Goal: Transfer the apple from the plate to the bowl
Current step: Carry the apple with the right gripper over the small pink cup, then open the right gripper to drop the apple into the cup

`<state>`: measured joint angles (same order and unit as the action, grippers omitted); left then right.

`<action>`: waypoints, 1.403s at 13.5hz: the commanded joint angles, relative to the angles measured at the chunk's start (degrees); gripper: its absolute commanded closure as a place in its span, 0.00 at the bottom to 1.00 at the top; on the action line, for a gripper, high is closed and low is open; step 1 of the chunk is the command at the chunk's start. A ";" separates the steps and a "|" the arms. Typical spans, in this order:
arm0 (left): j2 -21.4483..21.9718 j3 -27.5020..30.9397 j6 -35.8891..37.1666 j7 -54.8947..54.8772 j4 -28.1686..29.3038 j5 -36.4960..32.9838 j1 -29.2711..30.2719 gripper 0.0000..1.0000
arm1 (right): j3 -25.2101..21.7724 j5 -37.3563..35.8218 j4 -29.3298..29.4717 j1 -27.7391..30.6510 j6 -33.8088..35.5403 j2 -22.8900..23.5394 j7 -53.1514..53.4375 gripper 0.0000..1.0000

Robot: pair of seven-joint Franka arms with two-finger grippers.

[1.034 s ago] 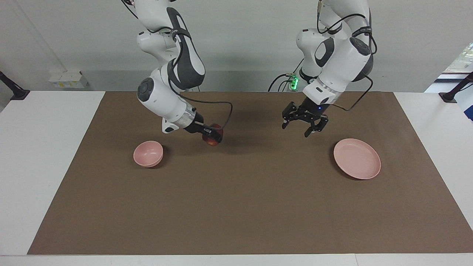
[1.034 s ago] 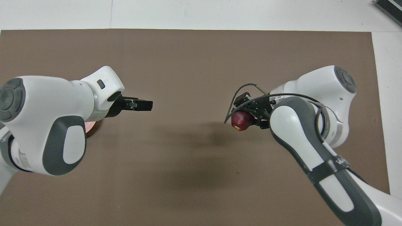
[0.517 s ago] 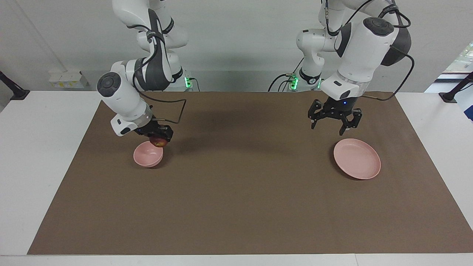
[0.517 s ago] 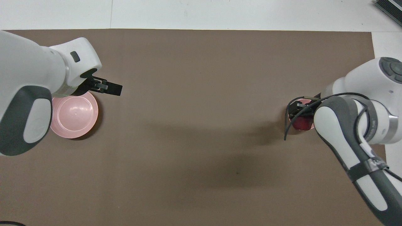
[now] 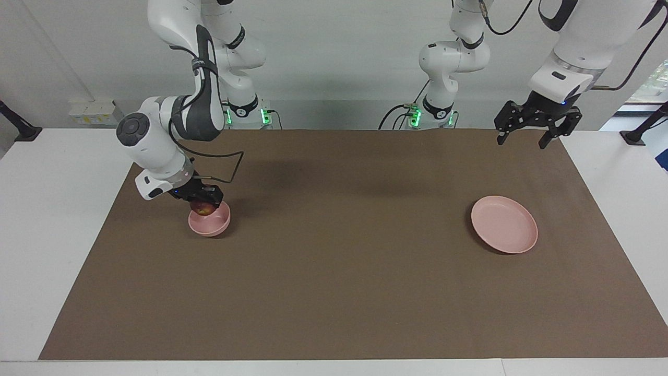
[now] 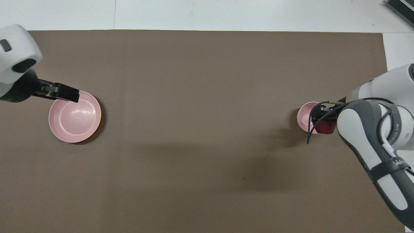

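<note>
Right pincer [image 5: 205, 201] pinching apple [image 5: 203, 208], low over bowl [image 5: 210, 223] rim at its 11 o'clock. Left pincer [image 5: 537, 128] spread, raised high above bench [image 5: 334, 292] edge; plate [image 5: 504, 224] bare.

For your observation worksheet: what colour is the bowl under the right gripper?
Pale pink. The bowl shows best in the facing view.

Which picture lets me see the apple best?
The facing view. There the apple shows at the bowl rim, gripped by the right end effector. In the overhead view about half of it shows, dark red, beside the right arm, which hides the rest.
</note>
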<state>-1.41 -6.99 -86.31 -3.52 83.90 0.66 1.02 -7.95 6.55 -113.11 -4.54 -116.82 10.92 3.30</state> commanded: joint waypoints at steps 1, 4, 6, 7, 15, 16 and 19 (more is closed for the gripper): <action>2.96 -0.83 4.99 0.36 -0.15 -1.10 0.12 0.00 | 0.65 -1.27 -0.71 1.64 -2.61 1.20 -1.37 0.95; 4.05 -0.83 4.58 0.71 1.62 -0.92 0.04 0.00 | 0.65 -0.31 -0.53 1.29 -4.99 2.26 0.21 0.75; 4.05 -0.57 5.36 0.79 1.62 -0.92 1.17 0.00 | 0.65 -0.31 -0.44 1.20 -4.91 2.26 1.00 0.32; 4.05 -0.48 5.45 0.62 1.62 -0.57 2.40 0.00 | 0.65 -0.31 -0.27 1.20 -4.91 2.26 1.09 0.16; 3.52 -0.57 4.93 0.27 0.92 -1.01 1.88 0.00 | 0.39 -2.23 5.70 0.32 1.66 -1.94 0.92 0.00; 3.61 -0.57 4.84 0.18 0.92 -0.92 1.97 0.00 | 0.39 -3.46 7.36 0.24 4.38 -3.26 1.01 0.00; 3.96 -0.57 4.58 0.27 0.92 -0.75 1.80 0.00 | 0.91 -7.94 12.72 0.24 13.78 -8.18 1.09 0.00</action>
<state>1.62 -7.28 -81.35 -2.95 84.32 0.65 2.58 -7.68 1.88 -102.80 -4.40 -108.13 6.18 3.35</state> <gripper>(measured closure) 0.000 0.000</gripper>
